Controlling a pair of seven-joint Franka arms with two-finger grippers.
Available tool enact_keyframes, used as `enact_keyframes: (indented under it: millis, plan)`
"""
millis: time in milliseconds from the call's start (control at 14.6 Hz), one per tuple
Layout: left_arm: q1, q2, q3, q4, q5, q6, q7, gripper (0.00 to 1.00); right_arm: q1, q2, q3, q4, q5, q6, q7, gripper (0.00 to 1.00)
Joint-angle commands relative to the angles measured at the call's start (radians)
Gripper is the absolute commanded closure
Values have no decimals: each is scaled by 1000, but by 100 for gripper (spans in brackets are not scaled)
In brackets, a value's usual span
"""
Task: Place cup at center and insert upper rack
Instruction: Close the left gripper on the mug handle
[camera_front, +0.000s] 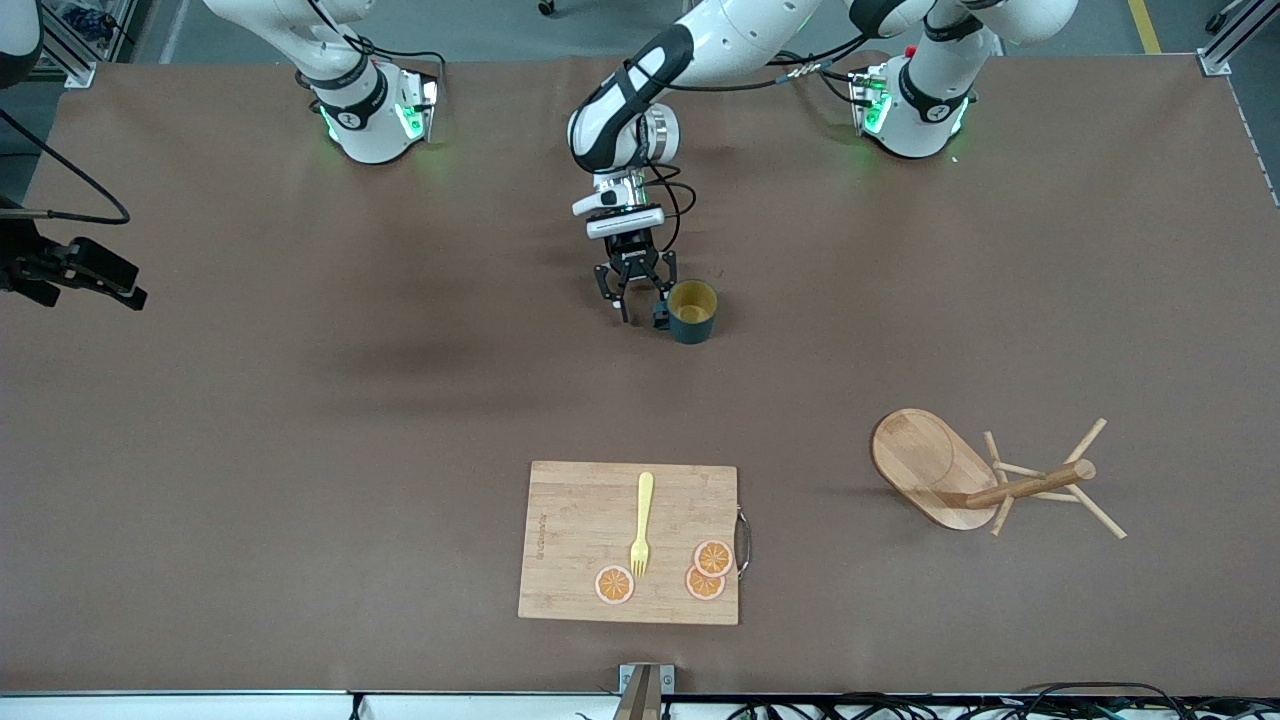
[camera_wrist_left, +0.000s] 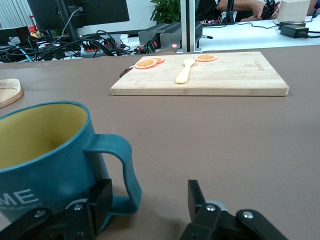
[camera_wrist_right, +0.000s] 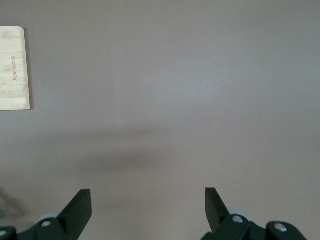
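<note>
The cup (camera_front: 692, 310) stands upright near the table's middle, dark teal outside and yellow inside, with white lettering (camera_wrist_left: 20, 197). My left gripper (camera_front: 640, 312) is down at table level beside it, on the side toward the right arm's end. It is open, and the cup's handle (camera_wrist_left: 125, 170) sits between its fingers (camera_wrist_left: 102, 200), close to one of them. The upper rack (camera_front: 985, 480) stands upright toward the left arm's end, its oval base (camera_front: 925, 465) flat on the table and its pegs splayed. My right gripper (camera_front: 125, 285) waits open over bare table at the right arm's end.
A bamboo cutting board (camera_front: 630, 540) lies nearer the front camera than the cup, carrying a yellow fork (camera_front: 641, 525) and three orange slices (camera_front: 705, 570). It also shows in the left wrist view as the cutting board (camera_wrist_left: 225, 75). The brown table cover (camera_front: 300, 450) spreads between these things.
</note>
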Motion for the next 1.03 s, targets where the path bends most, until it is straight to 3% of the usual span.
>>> enact_keyframes:
  millis: [0,275,549,755,961]
  plan:
    - [2,18,8,19,21,18,18,35,-7,-18,13,-9,-9,5,-10,0]
    - [2,21,10,22,20,32,16,47,-5,-15,13,-9,-7,5,-10,0]
    - [3,18,10,21,18,33,16,73,-5,-14,13,-9,-1,4,-10,0]
    - [9,13,10,21,18,38,15,75,-5,-12,13,-7,-1,8,-9,0]
    - [11,12,10,21,18,38,12,87,-5,-12,13,-6,-1,11,-9,0]
